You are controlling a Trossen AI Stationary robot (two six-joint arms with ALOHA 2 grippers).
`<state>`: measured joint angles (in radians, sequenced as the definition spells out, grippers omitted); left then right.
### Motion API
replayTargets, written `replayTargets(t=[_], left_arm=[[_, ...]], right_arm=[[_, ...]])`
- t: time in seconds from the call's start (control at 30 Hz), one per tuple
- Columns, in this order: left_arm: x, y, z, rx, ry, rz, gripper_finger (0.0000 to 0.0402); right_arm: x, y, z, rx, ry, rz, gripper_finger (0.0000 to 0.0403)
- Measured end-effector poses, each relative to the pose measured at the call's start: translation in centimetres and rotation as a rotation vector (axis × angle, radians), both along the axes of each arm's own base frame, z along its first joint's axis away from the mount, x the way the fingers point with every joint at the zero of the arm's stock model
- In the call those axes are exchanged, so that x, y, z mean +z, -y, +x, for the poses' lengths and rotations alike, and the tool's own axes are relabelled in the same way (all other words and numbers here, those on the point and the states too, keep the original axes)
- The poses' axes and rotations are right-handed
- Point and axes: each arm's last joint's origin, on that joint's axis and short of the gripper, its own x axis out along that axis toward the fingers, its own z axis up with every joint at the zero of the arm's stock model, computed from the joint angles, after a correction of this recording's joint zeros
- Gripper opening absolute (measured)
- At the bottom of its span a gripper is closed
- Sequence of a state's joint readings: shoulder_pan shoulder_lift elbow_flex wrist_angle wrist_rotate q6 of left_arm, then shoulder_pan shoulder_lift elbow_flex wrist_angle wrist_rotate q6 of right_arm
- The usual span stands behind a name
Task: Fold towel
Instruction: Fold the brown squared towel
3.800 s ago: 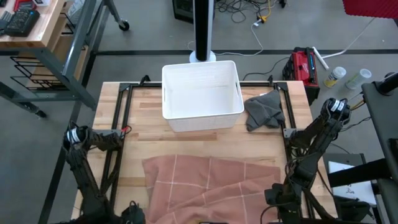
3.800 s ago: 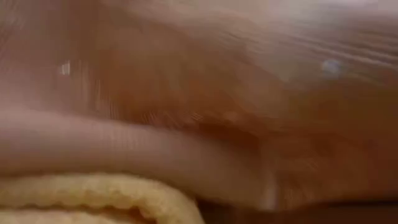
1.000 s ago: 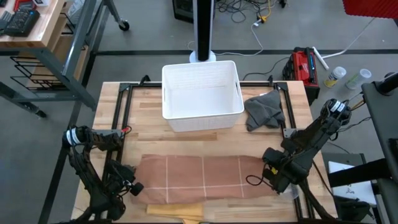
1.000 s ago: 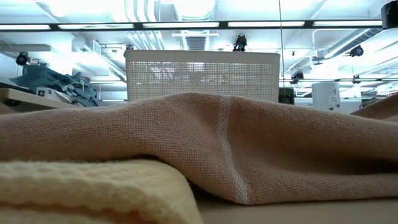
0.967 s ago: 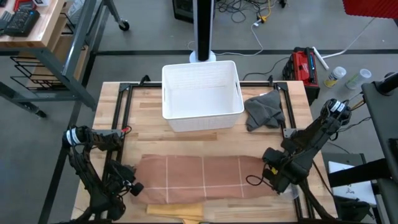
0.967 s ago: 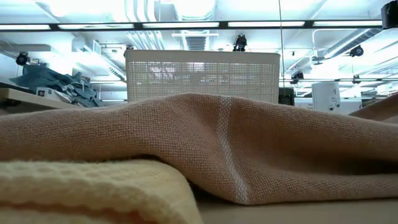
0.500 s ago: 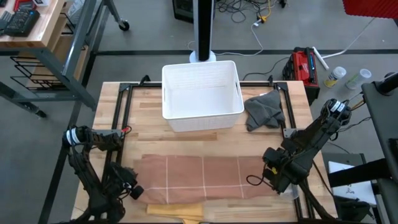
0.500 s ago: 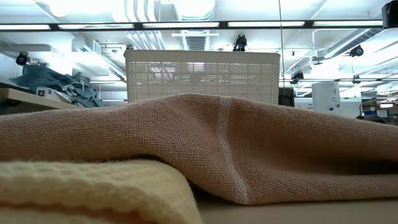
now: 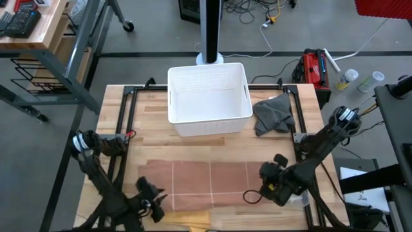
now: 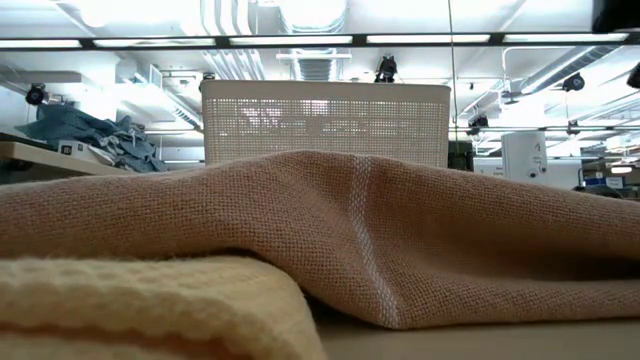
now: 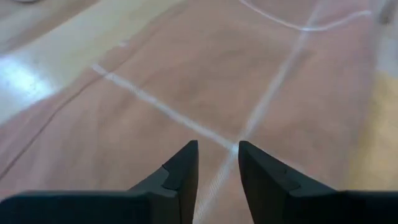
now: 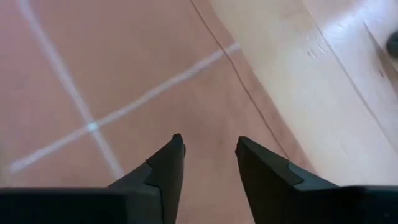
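Both grippers (image 11: 217, 158) (image 12: 208, 152) parted above towel (image 9: 209, 183).

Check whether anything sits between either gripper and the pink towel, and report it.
Nothing visible does. The left gripper and right gripper each hover directly over the pink checked towel, fingers apart with only cloth beneath. The white plastic basket and grey cloth lie farther back on the table.

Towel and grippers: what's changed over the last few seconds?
The pink towel, crumpled 3.8 s ago, now lies flat as a folded strip. In the last second both grippers moved inward over it: the left gripper toward its left end, the right gripper over its right end. Both are open, holding nothing. The white basket, grey cloth and yellow towel stayed put.
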<state>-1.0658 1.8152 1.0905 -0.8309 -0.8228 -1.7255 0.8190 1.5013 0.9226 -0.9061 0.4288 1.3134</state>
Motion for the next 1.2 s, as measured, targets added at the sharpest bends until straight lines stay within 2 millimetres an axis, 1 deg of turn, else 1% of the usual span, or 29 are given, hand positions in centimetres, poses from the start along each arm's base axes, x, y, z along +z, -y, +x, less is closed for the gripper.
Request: replayTargets(t=[0.13,0.23,0.3,0.37,0.43,0.53,0.6,0.7,0.93,1.03,1.1,1.13,1.2], left_arm=[[-1.1,-1.7,1.5,0.058,-0.052,0.039,0.0088],[-1.0,-2.4,2.2,0.067,-0.091,0.043,0.0078],[-1.0,-2.7,2.5,0.066,-0.118,0.047,0.0076],[-1.1,-3.1,2.8,0.072,-0.163,0.046,0.0075],[-1.1,-3.5,2.9,0.086,-0.207,0.052,0.0075],[-1.4,-4.5,2.8,0.115,-0.322,0.060,0.0075],[-2.1,-5.3,2.5,0.140,-0.401,0.048,0.0075],[-2.9,-6.3,2.0,0.186,-0.440,0.046,0.0075],[-4.1,-8.0,0.5,0.326,-0.416,0.065,0.0075],[-3.9,-8.5,-0.1,0.409,-0.469,0.063,0.0075],[-3.6,-8.5,-0.2,0.443,-0.488,0.046,0.0075],[-3.3,-8.3,-0.1,0.445,-0.491,0.025,0.0075],[-2.5,-7.7,0.2,0.425,-0.485,-0.018,0.0075]], right_arm=[[-2.5,0.2,0.9,-0.008,-0.108,-0.057,0.0108],[-4.5,0.5,1.5,-0.005,-0.212,-0.085,0.0088],[-5.4,0.9,1.8,-0.002,-0.275,-0.106,0.0073],[-5.4,1.3,2.3,-0.023,-0.321,-0.096,0.0057],[-5.3,1.6,2.7,-0.002,-0.346,-0.078,0.0042],[-4.9,2.3,3.4,0.030,-0.376,-0.041,0.0018],[-4.7,3.1,4.1,0.036,-0.390,-0.016,0.0005],[-4.7,4.5,5.1,0.038,-0.397,0.002,0.0004],[-4.9,8.2,8.0,0.063,-0.336,0.029,0.0002],[-4.8,10.2,9.2,0.055,-0.288,-0.027,0.0001],[-4.6,11.4,9.6,0.032,-0.279,-0.067,0.0001],[-4.4,11.8,9.7,0.030,-0.278,-0.080,0.0001],[-3.7,12.1,9.5,0.047,-0.270,-0.089,0.0002]])
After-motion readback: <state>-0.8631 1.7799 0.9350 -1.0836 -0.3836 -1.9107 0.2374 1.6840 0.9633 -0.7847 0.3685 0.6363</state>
